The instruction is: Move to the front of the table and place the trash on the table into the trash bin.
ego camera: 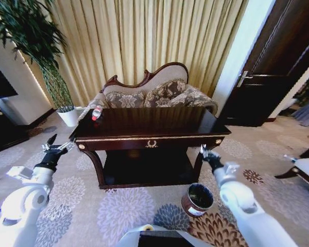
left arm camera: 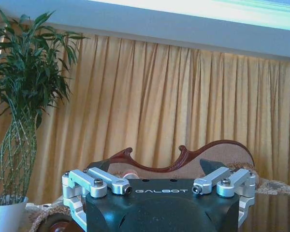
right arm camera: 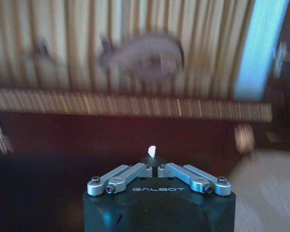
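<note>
The dark glossy table (ego camera: 159, 123) with gold trim stands straight ahead. A clear bottle with a red cap (ego camera: 96, 112) lies on its far left corner. The round coppery trash bin (ego camera: 198, 199) sits on the carpet by the table's front right leg. My right gripper (ego camera: 204, 151) hangs just above and behind the bin, near the table's front right corner. In the right wrist view the right gripper (right arm camera: 154, 162) is shut on a small white paper bit (right arm camera: 152, 151). My left gripper (ego camera: 55, 145) is open beside the table's left end, well above its edge, holding nothing.
A carved-back patterned sofa (ego camera: 149, 95) stands right behind the table. A white plant pot (ego camera: 68, 117) with a tall plant is at the back left, near a dark cabinet (ego camera: 2, 131). A dark door (ego camera: 278, 62) is at the right, with a chair (ego camera: 306, 172) below it. Open carpet lies in front.
</note>
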